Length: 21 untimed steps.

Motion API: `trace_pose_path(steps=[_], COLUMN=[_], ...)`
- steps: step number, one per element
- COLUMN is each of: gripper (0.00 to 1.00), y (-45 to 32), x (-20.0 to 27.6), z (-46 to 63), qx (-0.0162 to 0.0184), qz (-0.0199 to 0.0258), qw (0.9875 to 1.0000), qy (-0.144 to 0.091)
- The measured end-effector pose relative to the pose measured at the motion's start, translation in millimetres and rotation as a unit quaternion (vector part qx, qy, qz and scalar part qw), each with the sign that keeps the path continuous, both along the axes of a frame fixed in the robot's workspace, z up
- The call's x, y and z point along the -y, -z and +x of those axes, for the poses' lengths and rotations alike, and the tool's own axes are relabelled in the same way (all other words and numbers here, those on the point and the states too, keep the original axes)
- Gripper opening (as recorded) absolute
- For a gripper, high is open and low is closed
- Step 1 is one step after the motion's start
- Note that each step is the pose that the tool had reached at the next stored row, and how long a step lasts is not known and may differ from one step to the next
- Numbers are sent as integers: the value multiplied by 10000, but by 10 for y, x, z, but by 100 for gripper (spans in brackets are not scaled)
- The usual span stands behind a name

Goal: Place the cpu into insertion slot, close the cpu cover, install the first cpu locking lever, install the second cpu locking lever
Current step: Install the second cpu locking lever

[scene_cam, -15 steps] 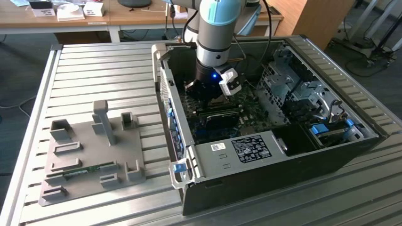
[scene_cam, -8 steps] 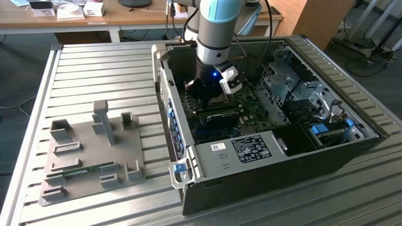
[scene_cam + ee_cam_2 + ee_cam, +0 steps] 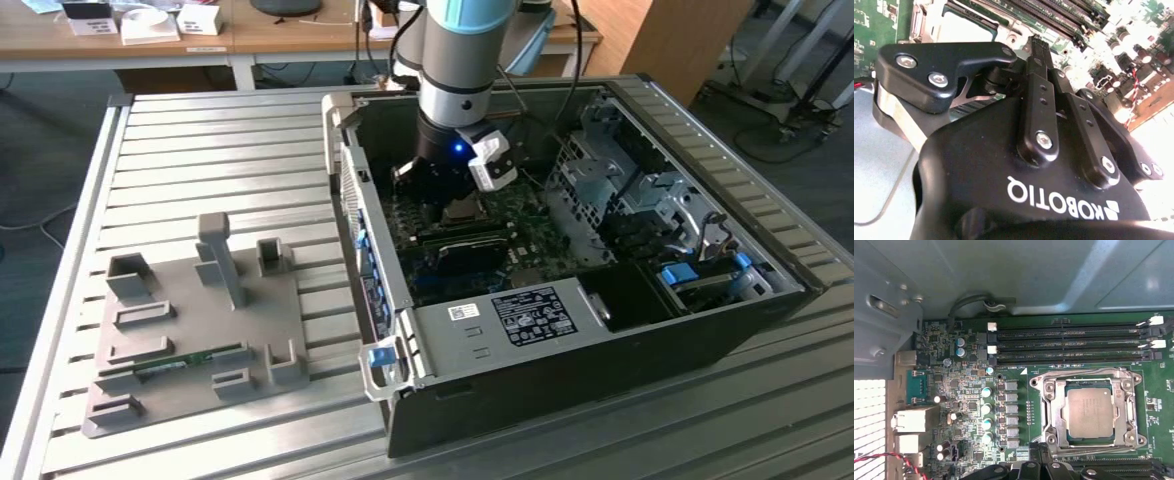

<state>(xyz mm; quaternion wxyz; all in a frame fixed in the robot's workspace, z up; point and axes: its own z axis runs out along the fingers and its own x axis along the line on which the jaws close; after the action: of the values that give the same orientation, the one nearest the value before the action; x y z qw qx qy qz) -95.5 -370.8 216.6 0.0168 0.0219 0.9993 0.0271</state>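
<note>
With the cpu [image 3: 1090, 412] already lying flat in the insertion slot [image 3: 1054, 415] and the cpu cover [image 3: 1087, 376] seemingly down around it, I judge the first step done and the levers pending. My claw [image 3: 1035, 45] hangs just beside the socket's near edge, fingers [image 3: 1040, 100] drawn together on nothing I can see. Long black memory slots [image 3: 1064, 340] run along the socket's far side, and the grey computer case [image 3: 561, 340] walls hem the arm in.

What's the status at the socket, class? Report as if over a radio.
Gripper low inside the computer case, above the board. Cpu seated in the insertion slot. Cpu cover lies around it.
</note>
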Motion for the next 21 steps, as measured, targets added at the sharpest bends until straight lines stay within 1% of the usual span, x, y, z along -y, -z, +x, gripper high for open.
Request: trace_pose_path(steps=[4,6,10,18,19,21], gripper=[11,11,11,11,11,11], y=[-7,-7,-5,-4,-4,-5], x=[0,0,-1,-10,-18,-50], z=[1,27,128,388,403,411], qx=[0,0,0,0,0,0], qz=[0,-1,0,0,0,-1], qw=[10000,10000,10000,10000,10000,10000], qy=[0,1,0,0,0,1])
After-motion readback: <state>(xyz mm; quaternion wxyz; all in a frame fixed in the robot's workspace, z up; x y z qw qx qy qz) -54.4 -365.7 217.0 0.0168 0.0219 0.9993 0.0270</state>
